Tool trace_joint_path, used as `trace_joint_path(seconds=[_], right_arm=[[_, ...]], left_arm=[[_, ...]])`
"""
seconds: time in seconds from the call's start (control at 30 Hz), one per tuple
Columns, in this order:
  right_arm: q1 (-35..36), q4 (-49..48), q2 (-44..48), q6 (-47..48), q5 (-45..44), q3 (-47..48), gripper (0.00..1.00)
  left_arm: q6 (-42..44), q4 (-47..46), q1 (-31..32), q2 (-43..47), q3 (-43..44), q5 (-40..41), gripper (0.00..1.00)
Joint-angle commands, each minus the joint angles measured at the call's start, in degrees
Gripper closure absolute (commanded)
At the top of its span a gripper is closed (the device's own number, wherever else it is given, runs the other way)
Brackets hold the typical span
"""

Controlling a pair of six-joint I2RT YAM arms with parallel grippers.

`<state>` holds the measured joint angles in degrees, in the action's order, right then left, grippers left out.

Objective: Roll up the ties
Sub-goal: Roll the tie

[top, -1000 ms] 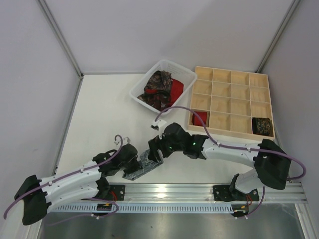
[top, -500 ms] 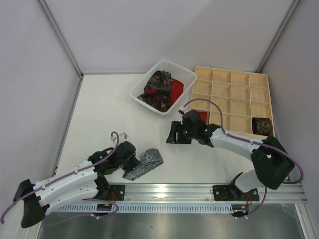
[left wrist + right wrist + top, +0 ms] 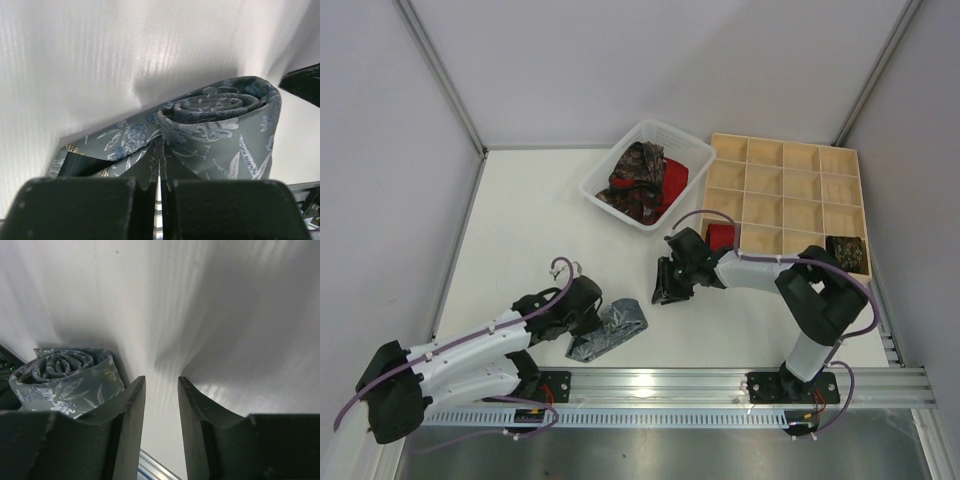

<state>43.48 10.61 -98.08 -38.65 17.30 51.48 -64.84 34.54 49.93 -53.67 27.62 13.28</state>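
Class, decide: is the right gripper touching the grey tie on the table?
Apart. The top view shows a strip of bare white table between the right gripper and the grey tie.

White table [image 3: 540, 230] enclosed by a pale grey back wall [image 3: 660, 60], left wall [image 3: 370, 180] and right wall [image 3: 920, 150], joined at metal corner posts [image 3: 440, 75]. Aluminium rail [image 3: 670, 380] along the near edge. Soft, diffuse lighting.
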Motion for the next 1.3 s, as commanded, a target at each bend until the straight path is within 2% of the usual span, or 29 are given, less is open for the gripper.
trace_joint_path(seconds=[0.0, 0.7, 1.03, 1.13, 1.27], right_arm=[[1.16, -1.99, -2.55, -0.37, 2.38, 1.60, 0.62], [4.15, -5.34, -2.64, -5.20, 5.47, -2.35, 0.66], [3.89, -5.25, -1.14, -5.56, 4.93, -2.53, 0.61], [3.80, -2.62, -0.36, -4.07, 3.10, -1.39, 0.58], [1.79, 2.47, 3.06, -0.64, -1.64, -1.30, 0.36]], left_arm=[[1.29, -4.12, -0.45, -0.64, 1.74, -0.53, 0.99], [4.02, -14.41, -0.45, -12.67, 3.41, -6.77, 1.00], [4.54, -18.29, 0.17, -15.76, 2.62, -9.76, 1.00], [4.81, -14.09, 0.17, -14.37, 3.67, -7.40, 1.00], [5.34, -10.91, 0.08, -9.02, 1.83, -5.54, 0.99]])
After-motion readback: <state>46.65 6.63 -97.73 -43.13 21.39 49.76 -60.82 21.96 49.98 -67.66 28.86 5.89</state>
